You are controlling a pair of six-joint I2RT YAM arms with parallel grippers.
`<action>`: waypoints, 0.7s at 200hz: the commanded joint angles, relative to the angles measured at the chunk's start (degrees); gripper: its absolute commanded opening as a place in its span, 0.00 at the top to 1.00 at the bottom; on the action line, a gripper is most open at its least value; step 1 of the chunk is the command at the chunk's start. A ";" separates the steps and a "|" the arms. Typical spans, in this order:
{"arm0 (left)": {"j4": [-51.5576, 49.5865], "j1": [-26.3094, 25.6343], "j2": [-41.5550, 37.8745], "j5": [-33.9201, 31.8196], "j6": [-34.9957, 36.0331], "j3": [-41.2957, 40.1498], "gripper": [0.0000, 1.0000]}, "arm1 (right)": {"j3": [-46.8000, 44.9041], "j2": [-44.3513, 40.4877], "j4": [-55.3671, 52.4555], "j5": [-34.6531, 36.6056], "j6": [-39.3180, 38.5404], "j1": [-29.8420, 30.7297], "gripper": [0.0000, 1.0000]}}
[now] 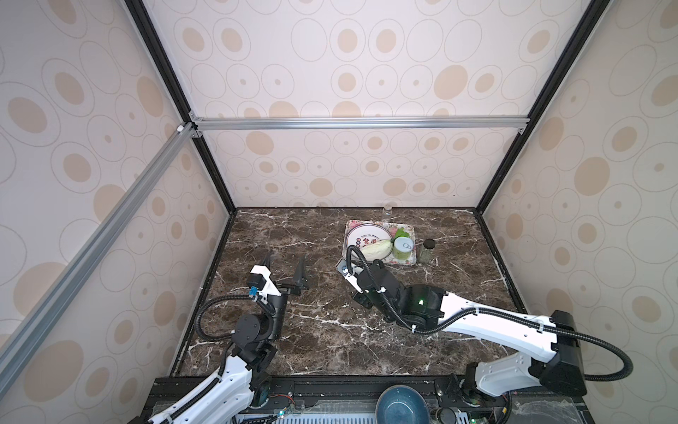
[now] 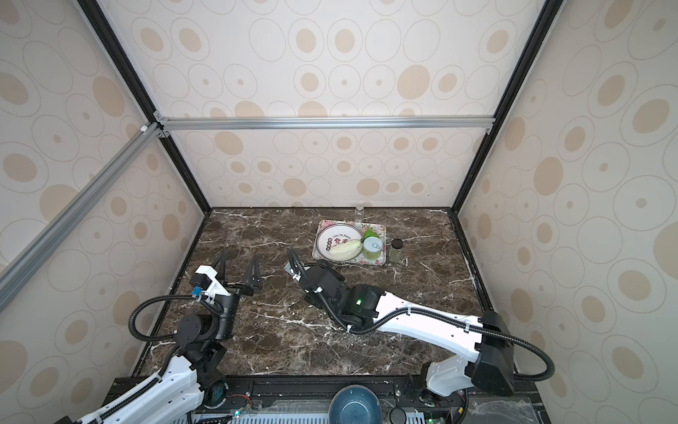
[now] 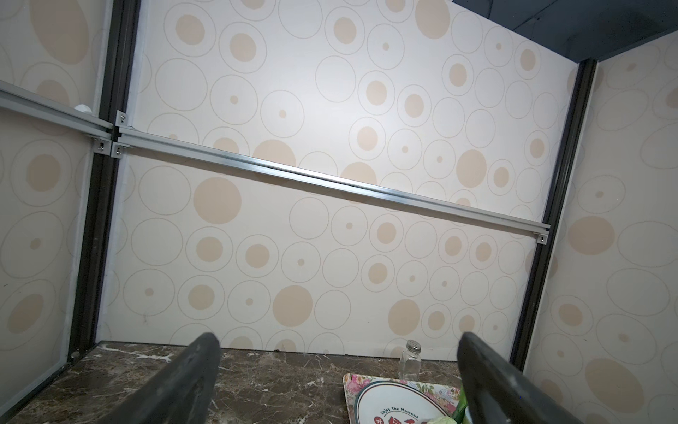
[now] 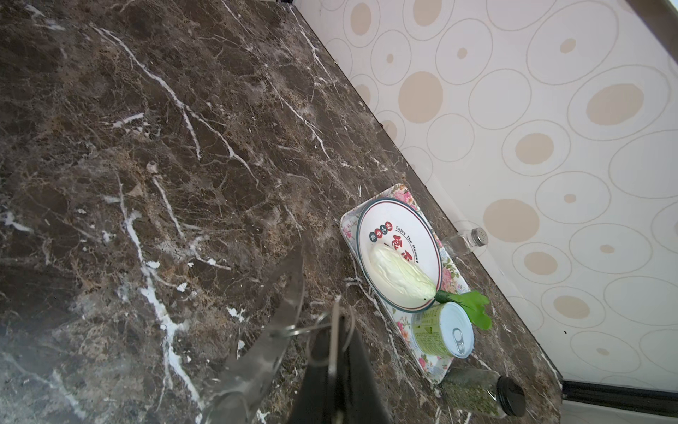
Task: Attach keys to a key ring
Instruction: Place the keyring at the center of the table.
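Note:
My right gripper (image 4: 335,325) is shut on a thin wire loop (image 4: 350,330) well above the marble top. The loop runs through a small hole in the rim of the key ring (image 4: 269,348), a flat grey plate that hangs tilted beside the fingers. In both top views the camera on the right wrist sticks out, near the tray's front corner. The keys themselves are hidden. My left gripper (image 1: 284,266) (image 3: 337,341) hovers at the left, wide open and holding nothing.
A floral tray (image 1: 411,232) at the back right carries a white plate (image 1: 367,235), a cabbage leaf (image 1: 376,250) and a green can (image 1: 403,249). A dark-lidded spice jar (image 1: 428,250) stands right of it, a clear shaker (image 1: 388,210) by the back wall. A blue bowl (image 1: 401,405) sits beyond the front edge.

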 commanded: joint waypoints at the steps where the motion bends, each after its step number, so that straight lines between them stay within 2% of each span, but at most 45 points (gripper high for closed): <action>1: 2.85 0.62 -2.40 -1.16 -1.60 -1.00 0.00 | 0.48 2.49 6.53 -0.18 1.83 -0.56 1.00; 57: 2.43 0.97 -3.89 -0.55 -2.01 -1.28 0.00 | 0.52 8.97 13.85 -0.88 4.03 -1.64 1.00; 93: 2.73 1.04 -3.45 -0.49 -1.96 -1.18 0.00 | -1.89 8.96 14.54 -3.05 10.18 -5.39 1.00; 115: 2.59 1.12 -3.61 -0.46 -2.00 -1.23 0.00 | -4.60 7.69 16.12 -2.95 10.85 -6.07 1.00; 140: 2.74 1.27 -3.66 -0.46 -2.14 -1.23 0.00 | -6.61 5.62 17.71 -10.37 9.69 -5.99 1.00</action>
